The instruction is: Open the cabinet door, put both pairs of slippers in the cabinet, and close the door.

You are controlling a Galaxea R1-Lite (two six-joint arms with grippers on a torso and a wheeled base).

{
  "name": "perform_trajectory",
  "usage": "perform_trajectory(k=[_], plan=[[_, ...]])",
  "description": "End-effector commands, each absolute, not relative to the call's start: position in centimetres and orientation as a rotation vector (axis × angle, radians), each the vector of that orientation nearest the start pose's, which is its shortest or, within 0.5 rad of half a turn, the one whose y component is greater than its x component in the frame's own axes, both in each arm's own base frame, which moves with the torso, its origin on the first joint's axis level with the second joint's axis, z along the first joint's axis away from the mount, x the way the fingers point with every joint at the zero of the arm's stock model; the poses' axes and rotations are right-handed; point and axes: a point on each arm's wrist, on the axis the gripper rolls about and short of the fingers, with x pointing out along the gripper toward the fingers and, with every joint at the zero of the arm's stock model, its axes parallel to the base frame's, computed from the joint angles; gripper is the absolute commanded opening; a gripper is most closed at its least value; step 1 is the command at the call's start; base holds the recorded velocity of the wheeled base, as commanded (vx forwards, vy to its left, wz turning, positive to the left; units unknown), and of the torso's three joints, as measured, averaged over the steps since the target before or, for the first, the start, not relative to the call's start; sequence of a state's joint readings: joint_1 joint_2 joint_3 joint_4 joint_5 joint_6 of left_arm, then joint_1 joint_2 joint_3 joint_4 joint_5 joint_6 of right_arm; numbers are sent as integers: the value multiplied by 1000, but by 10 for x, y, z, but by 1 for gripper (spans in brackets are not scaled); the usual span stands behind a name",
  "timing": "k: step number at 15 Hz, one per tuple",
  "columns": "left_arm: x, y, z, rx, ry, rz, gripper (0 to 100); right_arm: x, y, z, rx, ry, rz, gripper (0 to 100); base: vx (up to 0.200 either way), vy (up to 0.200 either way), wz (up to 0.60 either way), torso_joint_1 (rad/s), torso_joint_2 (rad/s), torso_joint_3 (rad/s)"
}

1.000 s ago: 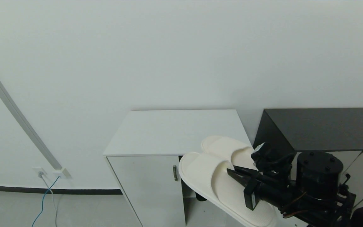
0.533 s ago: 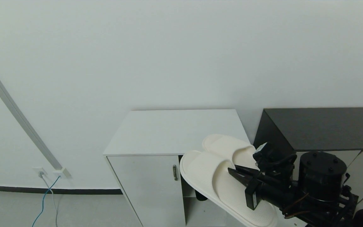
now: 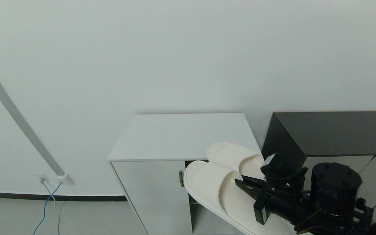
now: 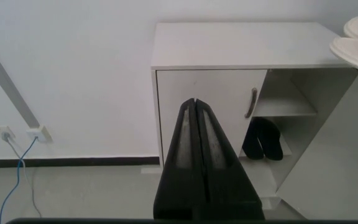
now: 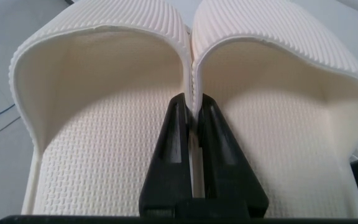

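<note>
Slippers (image 3: pixel 209 182) dipped slightly | right tool (image 3: pixel 238 180) pinched on their inner edges | left tool (image 4: pixel 195 102) closed, empty

We are seeing the right pincer (image 3: pixel 237 181) wearing matte black, fingers (image 5: pixel 174 146) tapering to points, a squat black cylindrical joint housing (image 3: pixel 336 184) carrying round screws (image 3: pixel 325 165), thin cables (image 3: pixel 308 214) looping beneath, a pale label (image 3: pixel 268 160) showing near the wrist, the left pincer (image 4: pixel 195 102) looking equally black.
</note>
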State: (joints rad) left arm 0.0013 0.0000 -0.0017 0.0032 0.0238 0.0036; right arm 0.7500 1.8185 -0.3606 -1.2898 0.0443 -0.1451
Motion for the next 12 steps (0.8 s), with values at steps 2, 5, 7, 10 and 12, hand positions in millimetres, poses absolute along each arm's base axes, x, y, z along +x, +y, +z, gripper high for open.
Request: perform_trajectory(k=[2,5,7,10,12], plan=[[-23,1,76,5,2,26,0,194,186,108,-198,103,816,0,0,0,0,-47,111,65],[-23,1,76,3,2,26,0,194,186,108,-200,106,815,0,0,0,0,-145,321,168],[-23,1,76,3,2,28,0,193,186,107,-201,111,816,0,0,0,0,-151,334,186],[-23,1,76,3,2,26,0,192,187,107,-201,107,821,0,0,0,0,-155,341,185],[-23,1,76,3,2,28,0,191,187,107,-200,106,822,0,0,0,0,-146,342,193]])
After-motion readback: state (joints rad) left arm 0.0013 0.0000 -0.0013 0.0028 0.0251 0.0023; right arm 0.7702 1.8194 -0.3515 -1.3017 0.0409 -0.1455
